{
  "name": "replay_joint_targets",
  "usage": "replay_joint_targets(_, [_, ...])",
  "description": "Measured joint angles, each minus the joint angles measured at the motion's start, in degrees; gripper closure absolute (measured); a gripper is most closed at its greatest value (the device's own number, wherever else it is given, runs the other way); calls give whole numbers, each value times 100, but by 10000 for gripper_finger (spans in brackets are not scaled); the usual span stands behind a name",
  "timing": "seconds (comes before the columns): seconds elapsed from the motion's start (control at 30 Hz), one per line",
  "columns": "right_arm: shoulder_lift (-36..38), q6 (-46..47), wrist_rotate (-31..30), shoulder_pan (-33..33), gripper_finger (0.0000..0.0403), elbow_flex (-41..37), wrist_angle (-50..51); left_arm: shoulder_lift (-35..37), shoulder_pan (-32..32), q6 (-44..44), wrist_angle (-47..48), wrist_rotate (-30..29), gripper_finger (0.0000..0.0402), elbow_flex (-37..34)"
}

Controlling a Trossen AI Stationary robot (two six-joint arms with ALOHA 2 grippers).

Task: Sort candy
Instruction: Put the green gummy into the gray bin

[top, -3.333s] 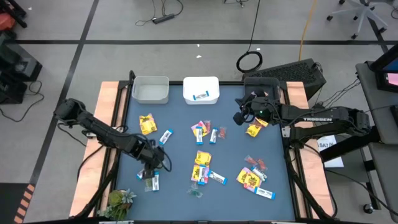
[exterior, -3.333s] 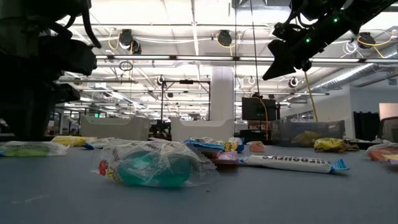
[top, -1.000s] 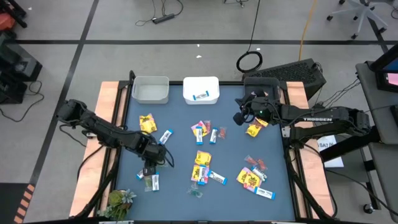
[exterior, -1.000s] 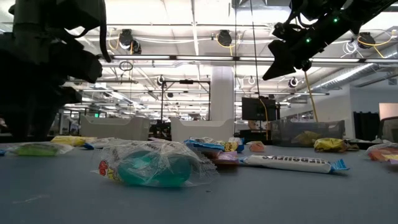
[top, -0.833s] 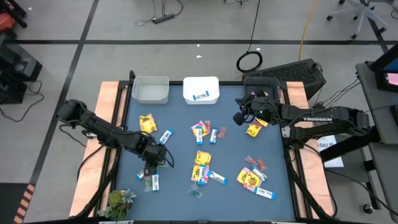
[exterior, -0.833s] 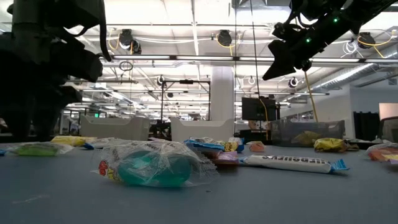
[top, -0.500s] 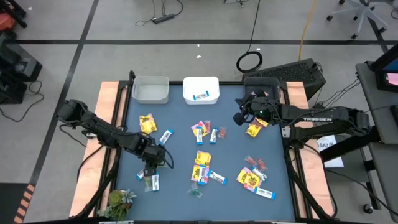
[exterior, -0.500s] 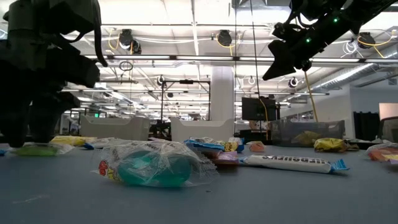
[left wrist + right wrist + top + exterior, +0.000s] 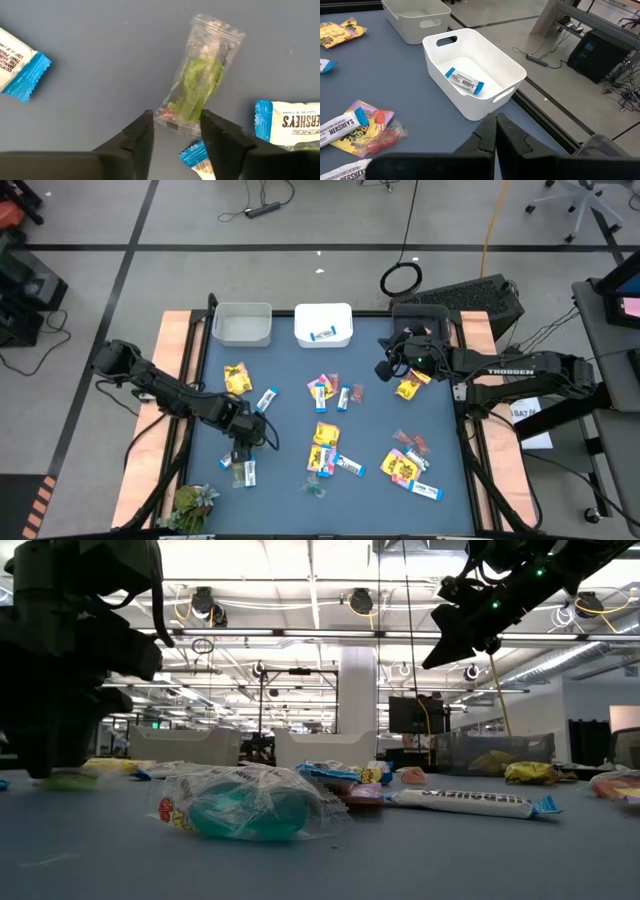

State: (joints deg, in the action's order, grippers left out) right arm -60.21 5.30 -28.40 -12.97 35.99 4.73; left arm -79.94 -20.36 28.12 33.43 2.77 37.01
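Wrapped candy lies scattered on the blue table: yellow packets, blue-and-white bars, red pieces. My left gripper is open, low over the table's near left part. Its fingers stand on either side of one end of a clear wrapper with a green sweet, which lies flat; a blue-and-white bar lies beside it. My right gripper is shut and hangs in the air at the far right, touching nothing. My left gripper comes from above, pointing down, with a finger on each side of the clear wrapper's end. The wrapper lies flat on the table. Whether the fingers touch it, I cannot tell.
Three bins stand at the far edge: a grey one, a dark one and a white one with one blue-and-white bar in it. A green leafy thing sits at the near left corner. A clear-wrapped teal sweet lies near the front.
My left gripper has come down toward the table over the green sweet; in the low view its fingers now cover most of it. The right arm has kept still.
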Motion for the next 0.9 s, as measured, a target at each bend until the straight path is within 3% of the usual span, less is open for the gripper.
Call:
replay_joint_targets(0.43, [-2,0,0,0,403,2,0,21,41,-155,2,-70,389,-1])
replay_joint_targets(0.57, [-2,0,-1,0,403,2,-1,141,130,-187,133,-175,395,202])
replay_joint_targets(0.7, [-2,2,0,0,403,2,-4,358,305,-498,749,-709,396,622])
replay_joint_targets(0.9, [-2,1,-2,0,403,2,-2,672,1237,-808,1018,-1670,397,994])
